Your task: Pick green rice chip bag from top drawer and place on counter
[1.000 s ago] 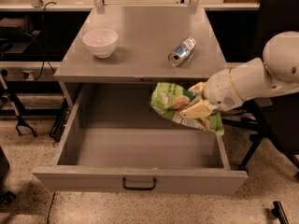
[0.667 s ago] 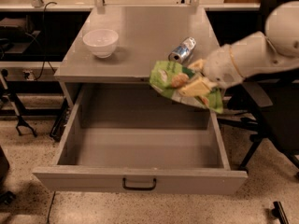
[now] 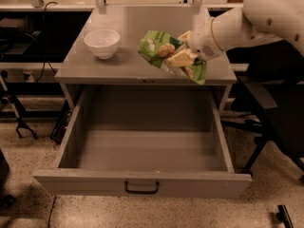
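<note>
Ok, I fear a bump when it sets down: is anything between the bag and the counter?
Probably the drink can that stood there earlier. The tool holds the bag above the counter, at its right front; the bowl sits well left. The bag hides what's beneath.

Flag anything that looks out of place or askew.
Nothing spilled or damaged. The crinkled light-green snack bag hangs tilted in the gripper, over the front edge of the flat grey counter, not set down. The wide grey metal drawer stands open.

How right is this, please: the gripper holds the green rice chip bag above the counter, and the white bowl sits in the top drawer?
No: the camera view shows the white bowl on the counter; the gripper does hold the green rice chip bag above it.
</note>
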`<state>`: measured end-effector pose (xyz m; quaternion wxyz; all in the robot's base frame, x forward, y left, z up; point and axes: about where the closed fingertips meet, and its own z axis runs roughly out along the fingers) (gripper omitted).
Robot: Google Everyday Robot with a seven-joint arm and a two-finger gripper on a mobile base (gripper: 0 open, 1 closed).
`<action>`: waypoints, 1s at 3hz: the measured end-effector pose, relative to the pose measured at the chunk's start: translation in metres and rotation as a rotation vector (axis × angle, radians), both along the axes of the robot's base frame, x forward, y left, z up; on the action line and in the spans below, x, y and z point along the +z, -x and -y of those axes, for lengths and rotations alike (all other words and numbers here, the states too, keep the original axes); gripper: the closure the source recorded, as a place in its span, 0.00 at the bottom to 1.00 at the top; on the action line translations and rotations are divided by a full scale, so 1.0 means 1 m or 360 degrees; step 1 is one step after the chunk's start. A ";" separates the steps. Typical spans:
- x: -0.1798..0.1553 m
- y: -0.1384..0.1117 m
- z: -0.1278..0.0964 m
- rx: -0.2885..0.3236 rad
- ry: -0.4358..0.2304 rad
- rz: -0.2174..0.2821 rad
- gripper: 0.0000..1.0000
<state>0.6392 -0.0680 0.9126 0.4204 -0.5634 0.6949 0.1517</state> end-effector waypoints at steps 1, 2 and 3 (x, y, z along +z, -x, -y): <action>0.004 -0.013 -0.003 -0.0063 -0.0029 0.0034 1.00; -0.005 -0.019 -0.002 -0.0120 -0.0038 0.0005 1.00; -0.002 -0.041 -0.017 -0.0166 -0.0092 0.0056 1.00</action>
